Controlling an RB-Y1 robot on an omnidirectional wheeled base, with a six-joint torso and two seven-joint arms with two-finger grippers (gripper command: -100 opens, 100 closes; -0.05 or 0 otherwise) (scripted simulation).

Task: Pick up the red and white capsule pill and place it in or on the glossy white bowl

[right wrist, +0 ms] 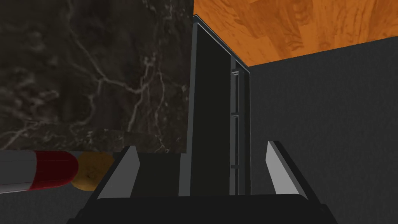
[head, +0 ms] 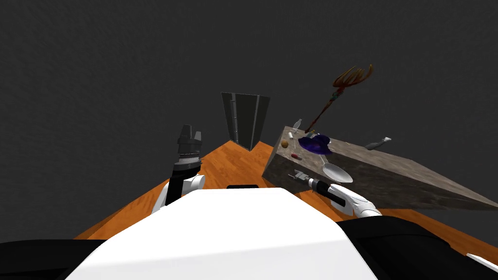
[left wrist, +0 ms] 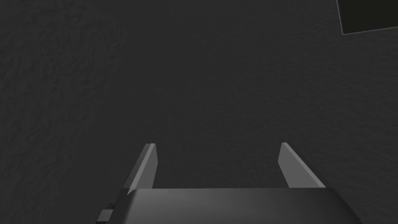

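reaching out to the near corner of the dark veined worktop [head: 389, 175] is our right arm, and its tool [head: 295, 175] hangs just above the edge with both blades spread wide, nothing between them. and there's the target: the red and white capsule pill [head: 295, 156] lies flat on the worktop just beyond that tool, close to the worktop's left edge. from the right hand's own camera we see the pill very near, just outside one blade rather than in the gap, its red end leading, and a small brown ball [right wrist: 91, 177] shows past that red end. in the head view the ball sits a little farther along the same edge, apart from the pill.

the glossy white bowl [head: 340, 175] rests on the worktop near the front edge, to the right of the tool and near it. behind the bowl lies a purple heap [head: 315, 144], and past that a tall stalk with reddish fronds [head: 350, 80] leans up from the far side. a small pale bottle [head: 297, 124] stands at the far corner.

beyond the worktop, a dark upright panel [right wrist: 210, 116] stands on the orange wood floor [right wrist: 291, 31].

over on our left the other arm is raised beside the chest, left tool [head: 191, 131] pointing up, blades wide apart and empty.
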